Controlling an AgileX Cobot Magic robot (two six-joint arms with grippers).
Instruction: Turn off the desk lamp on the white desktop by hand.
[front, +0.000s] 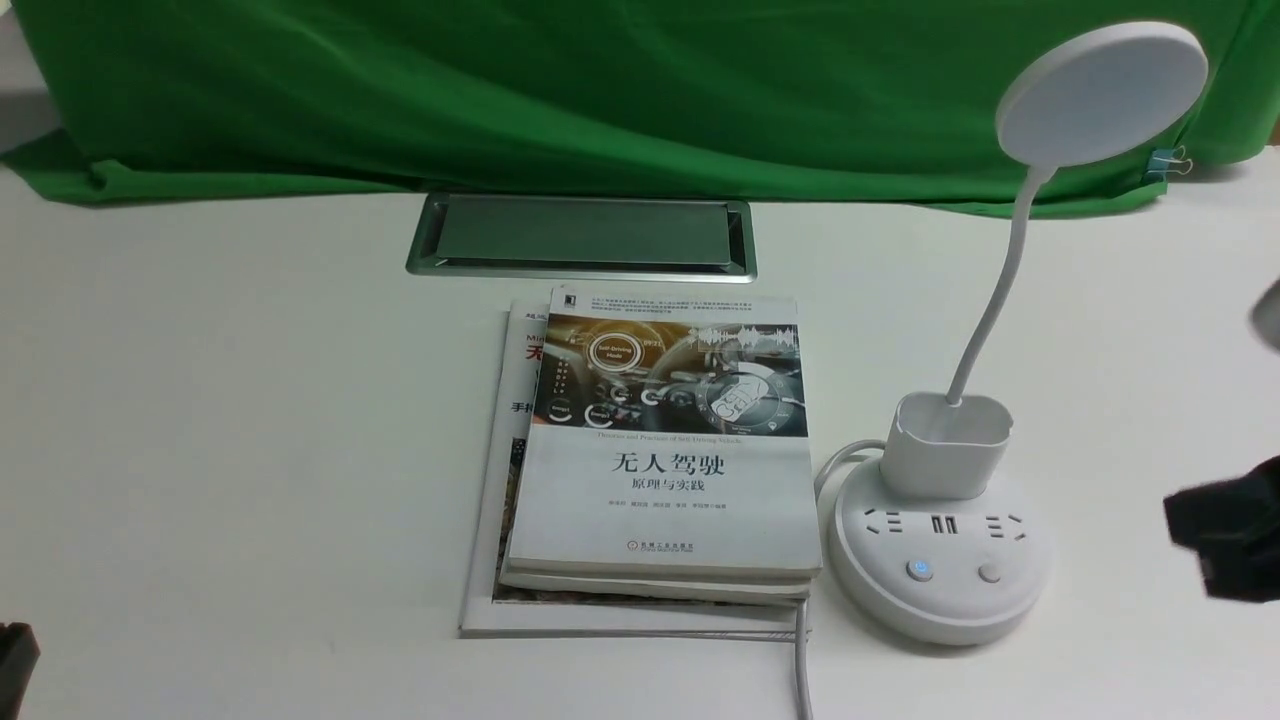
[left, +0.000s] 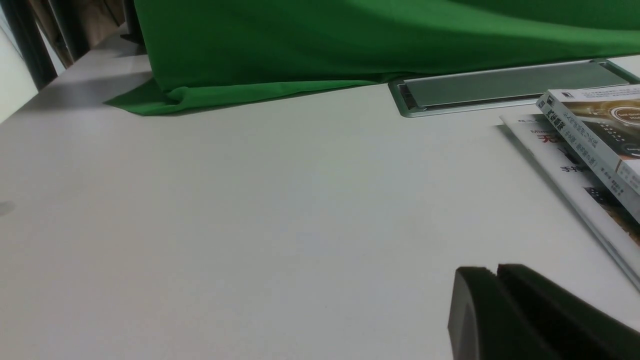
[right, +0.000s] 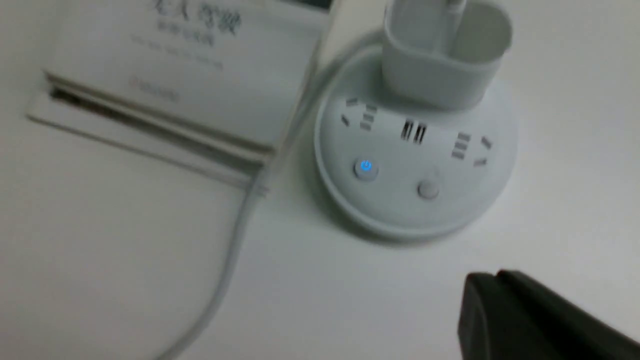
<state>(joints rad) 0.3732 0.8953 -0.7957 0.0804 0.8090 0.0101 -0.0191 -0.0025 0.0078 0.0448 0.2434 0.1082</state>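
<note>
White desktop (front: 200, 420) before green cloth (front: 600, 90)

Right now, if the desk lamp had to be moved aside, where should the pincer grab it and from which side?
Probably the cup-shaped holder on the desk lamp: upright, narrow, rigid, unlike the bendy neck. Come from the right, where the right pincer is; books crowd the left.
</note>
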